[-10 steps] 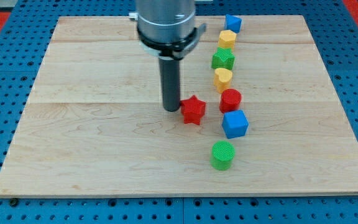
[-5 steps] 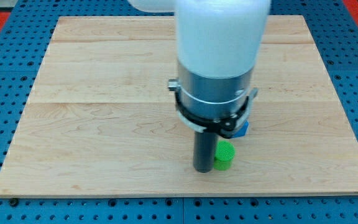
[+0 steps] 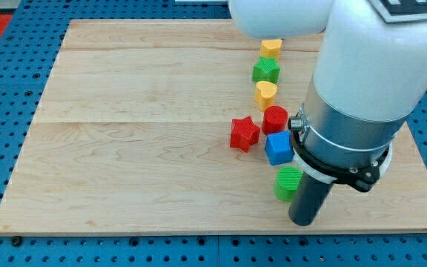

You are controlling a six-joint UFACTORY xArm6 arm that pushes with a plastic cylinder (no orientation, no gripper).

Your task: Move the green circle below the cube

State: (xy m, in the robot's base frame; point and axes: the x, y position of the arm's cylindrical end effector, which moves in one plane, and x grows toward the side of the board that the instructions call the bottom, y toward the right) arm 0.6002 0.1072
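Wooden board (image 3: 124, 148) lies on blue pegboard. My tip (image 3: 303, 221), which has no jaws, has passed from the green circle's (image 3: 287, 182) left side to its lower right, touching it. The circle now sits just under the blue cube (image 3: 278, 147), so the task looks nearly done.

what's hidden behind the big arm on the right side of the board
Behind the arm, the wooden board, blue pegboard and some objects show around it. My tip touches the green circle. Anything further behind is covered.
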